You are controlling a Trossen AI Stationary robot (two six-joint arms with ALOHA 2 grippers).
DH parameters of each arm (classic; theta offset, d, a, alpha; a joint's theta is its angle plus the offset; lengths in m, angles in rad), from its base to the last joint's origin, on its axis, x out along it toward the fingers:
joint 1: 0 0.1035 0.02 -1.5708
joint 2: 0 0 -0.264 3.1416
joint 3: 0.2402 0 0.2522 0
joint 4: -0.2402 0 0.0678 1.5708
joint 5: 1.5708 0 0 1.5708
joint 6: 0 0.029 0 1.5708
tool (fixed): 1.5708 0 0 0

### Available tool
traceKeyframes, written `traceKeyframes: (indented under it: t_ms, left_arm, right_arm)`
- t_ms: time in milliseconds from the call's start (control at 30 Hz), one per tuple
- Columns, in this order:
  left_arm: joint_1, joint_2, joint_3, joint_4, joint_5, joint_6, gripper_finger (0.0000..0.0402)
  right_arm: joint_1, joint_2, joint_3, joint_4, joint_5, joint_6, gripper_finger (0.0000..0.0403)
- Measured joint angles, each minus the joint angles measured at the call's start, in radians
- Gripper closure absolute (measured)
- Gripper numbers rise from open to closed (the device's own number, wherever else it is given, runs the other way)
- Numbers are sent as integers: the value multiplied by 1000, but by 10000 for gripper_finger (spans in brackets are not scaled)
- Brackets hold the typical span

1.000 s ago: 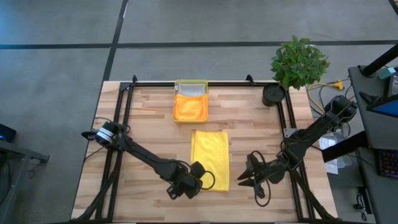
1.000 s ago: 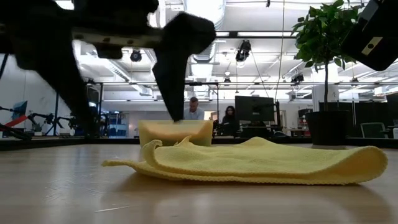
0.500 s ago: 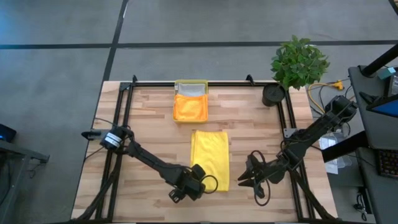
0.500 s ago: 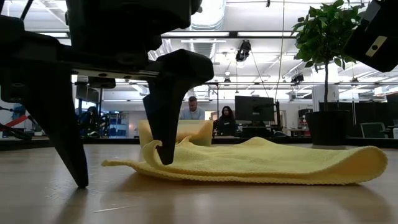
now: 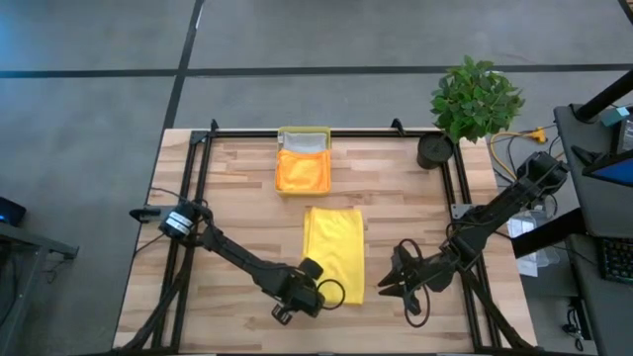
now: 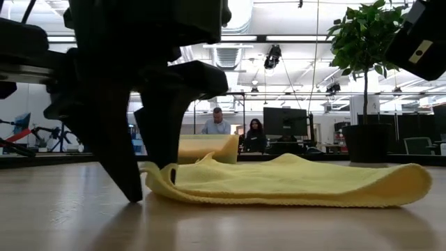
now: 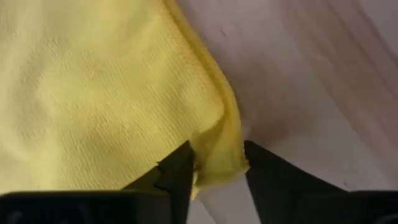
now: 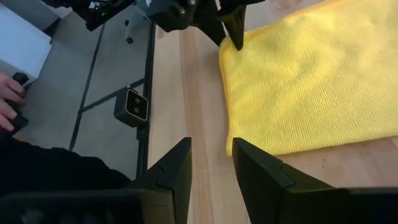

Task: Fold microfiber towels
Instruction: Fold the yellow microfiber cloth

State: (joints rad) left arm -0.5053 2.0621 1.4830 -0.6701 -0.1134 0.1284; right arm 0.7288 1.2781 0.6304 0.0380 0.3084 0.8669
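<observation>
The yellow towel [image 5: 333, 254], folded into a long strip, lies flat on the wooden table [image 5: 237, 198]. My left gripper [image 5: 315, 294] stands at the strip's near left corner and is still closing on it [image 7: 217, 165]. My right gripper [image 5: 394, 284] hovers just right of the towel's near end. It is open, with nothing but bare wood between its fingers [image 8: 211, 155]. An orange towel [image 5: 303, 172] and a light grey one [image 5: 303, 144] lie in the yellow tray [image 5: 281, 158] at the far edge. My left gripper is closing on the yellow towel's near left corner [image 7: 219, 149] between its two fingers, which come steeply from above. The cloth edge bunches into a small ridge between them [image 6: 157, 178]. How many layers it holds I cannot tell. The rest of the towel lies on the table.
A potted plant [image 5: 476, 97] and a black pot [image 5: 433, 150] stand at the far right corner. A black frame rail [image 5: 326, 133] runs along the table's edges. Bare wood lies on both sides of the towel. People sit in the room behind [image 6: 216, 122].
My left gripper has come down onto the yellow towel's near left corner, rolled at the wrist and still closing on it. The flat corner that reached out along the table is now gathered between the fingers. The rest of the towel has stayed in place.
</observation>
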Motion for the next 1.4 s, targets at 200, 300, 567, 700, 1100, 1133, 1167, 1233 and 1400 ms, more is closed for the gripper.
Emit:
traceKeyframes:
  t_ms: [200,300,567,700,1100,1133,1167,1233,1400]
  left_arm:
    - [-2,0,-3,-4,-2,-18,364]
    - [0,0,-2,-11,-3,-19,395]
    - [-2,-1,-2,-23,3,-18,396]
    - [-2,-2,-2,-22,9,-18,400]
    - [-1,-2,-4,-22,35,-17,400]
    - [-2,-2,-4,-23,35,-17,400]
    - [-2,-2,-5,-22,35,-18,400]
    - [-2,-3,-5,-23,36,-17,400]
    - [-2,-4,-8,-25,37,-17,400]
  right_arm:
    - [0,0,0,4,6,-1,291]
    - [0,1,0,14,7,-3,291]
    - [0,155,20,263,-8,-196,285]
    - [-3,276,119,190,-66,-371,255]
    - [-18,559,433,-235,-12,-876,189]
    - [-23,577,447,-238,-12,-896,189]
    - [-28,595,458,-243,-12,-911,189]
    - [-38,621,468,-250,-12,-928,195]
    - [-63,651,478,-312,-15,-905,236]
